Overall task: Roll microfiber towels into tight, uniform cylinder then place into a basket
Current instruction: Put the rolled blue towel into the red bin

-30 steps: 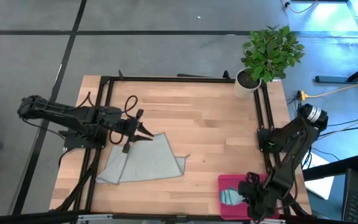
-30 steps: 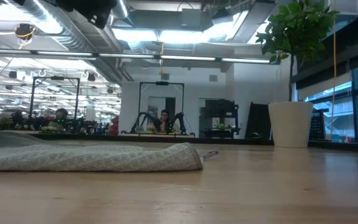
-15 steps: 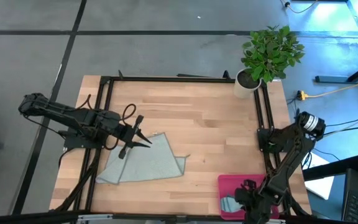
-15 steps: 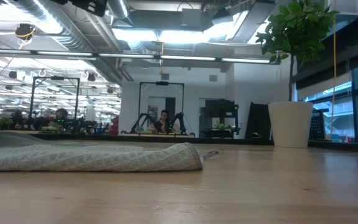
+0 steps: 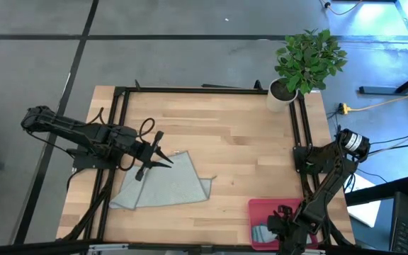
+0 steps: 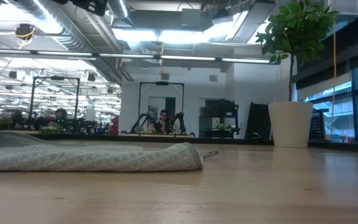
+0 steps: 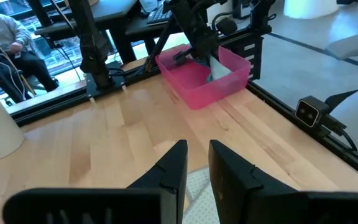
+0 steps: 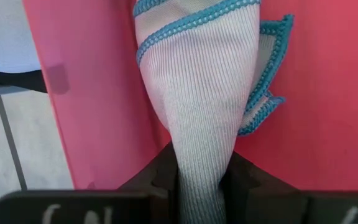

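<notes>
The pale grey-green towel (image 5: 168, 188) lies loosely folded on the table's left half, flat on the wood (image 6: 92, 158). My left gripper (image 5: 167, 161) hovers over its far corner with a narrow gap between its fingers (image 7: 197, 165) and nothing in it. The pink basket (image 5: 261, 205) stands at the near right edge (image 7: 197, 93). My right gripper (image 5: 275, 225) reaches down into it, shut on the rolled light teal towel (image 8: 197, 81) with its blue stitched edge. My right gripper pinches one end of the rolled teal towel (image 8: 201, 165) between its two fingers. The fingers slant steeply down from above, in line with the roll. The roll points away from the fingers, and its other end (image 8: 197, 25) is down at the basket's pink floor.
A white pot with a green plant (image 5: 283, 92) stands at the far right corner (image 6: 289, 124). Black frame rails (image 5: 190, 90) run along the table's far, left and right sides. Bare wood lies between the grey-green towel and the basket.
My right gripper has sunk into the basket and moved a little toward the table's near edge, carrying the teal towel roll down with it. My left gripper has swung slightly toward the near edge and rolled a little. The grey-green towel has stayed put.
</notes>
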Available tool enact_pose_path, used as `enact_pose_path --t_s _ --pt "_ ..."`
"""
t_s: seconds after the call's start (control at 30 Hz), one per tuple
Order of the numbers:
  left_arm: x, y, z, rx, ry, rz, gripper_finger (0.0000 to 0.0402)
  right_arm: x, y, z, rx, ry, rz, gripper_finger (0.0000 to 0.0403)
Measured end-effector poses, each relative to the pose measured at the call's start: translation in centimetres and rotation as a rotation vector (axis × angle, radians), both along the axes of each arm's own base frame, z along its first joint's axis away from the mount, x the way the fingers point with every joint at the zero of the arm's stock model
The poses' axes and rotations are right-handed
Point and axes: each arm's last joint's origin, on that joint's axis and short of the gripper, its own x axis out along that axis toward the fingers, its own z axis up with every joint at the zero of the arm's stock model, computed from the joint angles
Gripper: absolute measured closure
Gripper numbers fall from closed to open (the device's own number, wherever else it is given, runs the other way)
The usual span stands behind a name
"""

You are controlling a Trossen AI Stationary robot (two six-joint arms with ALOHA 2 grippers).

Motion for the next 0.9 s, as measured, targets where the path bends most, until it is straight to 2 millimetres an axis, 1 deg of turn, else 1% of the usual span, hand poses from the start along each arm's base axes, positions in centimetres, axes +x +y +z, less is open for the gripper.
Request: enact_pose_path --t_s 0.4,0.67,0.9 --pt "0.00 0.00 0.01 0.000 -0.001 0.001 0.0345 0.04 -0.10 -0.03 -0.019 -0.019 -0.012 0.0326" --pt "0.00 0.00 0.01 0.000 -0.001 0.001 0.0345 0.23 -0.23 -0.01 -0.057 -0.087 -0.046 0.0326" --pt "0.00 0.00 0.01 0.000 -0.001 0.001 0.0345 0.22 -0.09 0.03 -0.033 -0.068 -0.028 0.0330"
